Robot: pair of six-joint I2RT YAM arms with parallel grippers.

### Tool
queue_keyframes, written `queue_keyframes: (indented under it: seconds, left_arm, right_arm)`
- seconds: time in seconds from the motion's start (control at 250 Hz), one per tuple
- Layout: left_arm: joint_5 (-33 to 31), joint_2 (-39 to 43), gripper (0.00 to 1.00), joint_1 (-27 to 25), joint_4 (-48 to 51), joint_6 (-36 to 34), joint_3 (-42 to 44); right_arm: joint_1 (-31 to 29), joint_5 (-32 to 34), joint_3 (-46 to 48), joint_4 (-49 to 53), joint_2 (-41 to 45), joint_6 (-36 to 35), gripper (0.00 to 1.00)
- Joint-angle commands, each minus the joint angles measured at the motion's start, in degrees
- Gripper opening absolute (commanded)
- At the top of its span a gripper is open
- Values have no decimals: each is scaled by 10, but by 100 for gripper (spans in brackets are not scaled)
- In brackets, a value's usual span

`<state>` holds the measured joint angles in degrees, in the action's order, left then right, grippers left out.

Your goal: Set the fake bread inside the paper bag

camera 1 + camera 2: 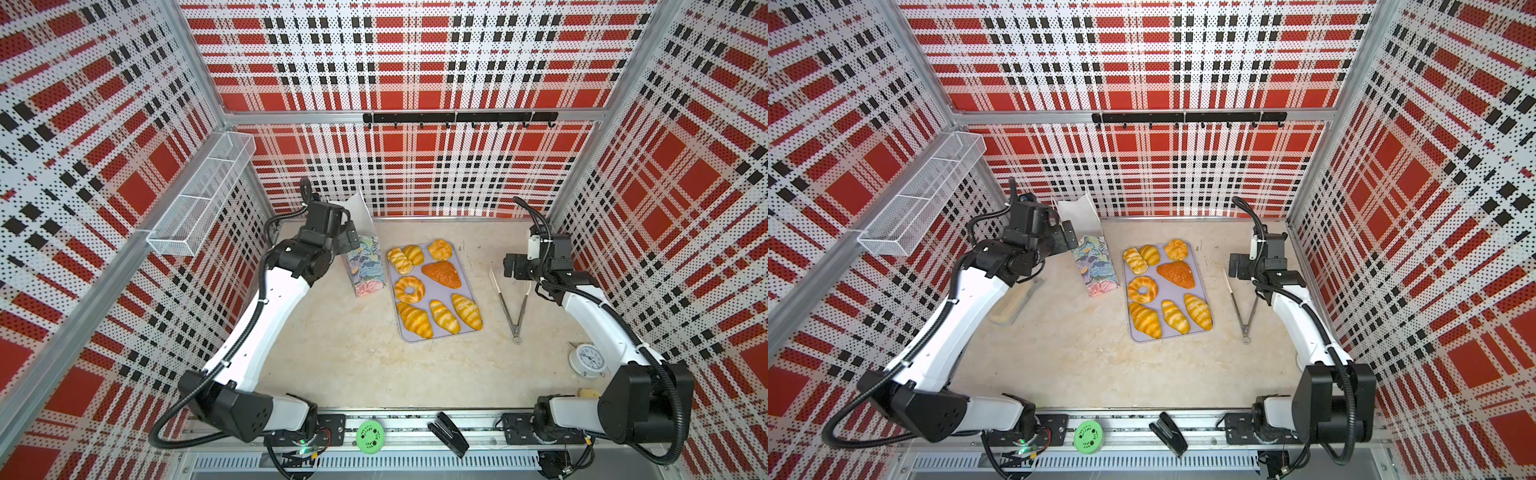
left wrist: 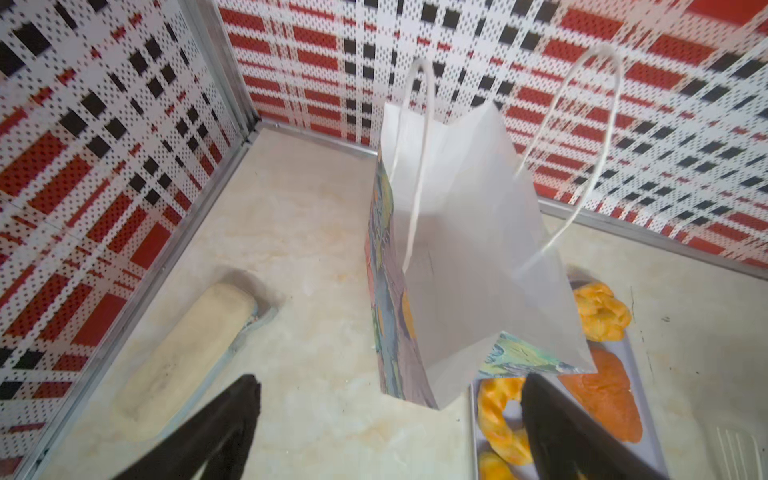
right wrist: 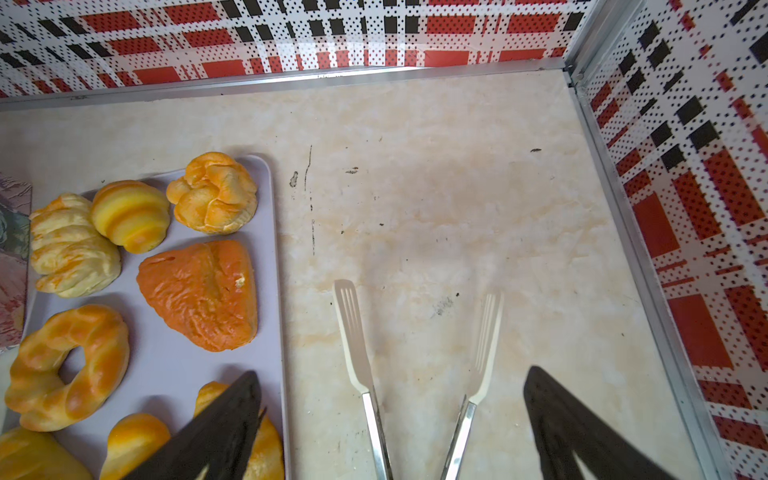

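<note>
Though apart, bag (image 2: pixel 457 249) beside left gripper (image 2: pixel 390 382).

Both top views are looking steeply down from high over the near edge of the table (image 1: pixel 353 365), facing the back wall (image 1: pixel 415 166), far enough to be taking in both arms (image 1: pixel 266 316). They are sharing nearly the entire scene, the tray (image 1: pixel 434 296) sitting around mid-frame in both. The left wrist camera is peering from close range at the bag (image 2: pixel 457 249) and the back left corner (image 2: pixel 249 124). The right wrist camera is hovering close over the tongs (image 3: pixel 353 332), facing the back right corner (image 3: pixel 571 66). Both wrist views are catching the tray's far end and the doughnut (image 2: pixel 496 419).
</note>
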<state>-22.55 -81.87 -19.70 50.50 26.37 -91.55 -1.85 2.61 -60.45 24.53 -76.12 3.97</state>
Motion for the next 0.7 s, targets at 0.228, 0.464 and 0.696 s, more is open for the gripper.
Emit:
queue_keyframes:
  seconds: [0.228,0.464,0.696]
  left_arm:
    - [47,-88,76,31,101,61,-97]
    - [61,-117,65,59,104,69,-122]
    - [80,-155,55,69,100,66,-157]
  right_arm:
    - [1,38,-7,28,-4,-5,99]
    - [2,55,-1,44,1,-4,99]
    - [2,62,-1,56,2,-5,98]
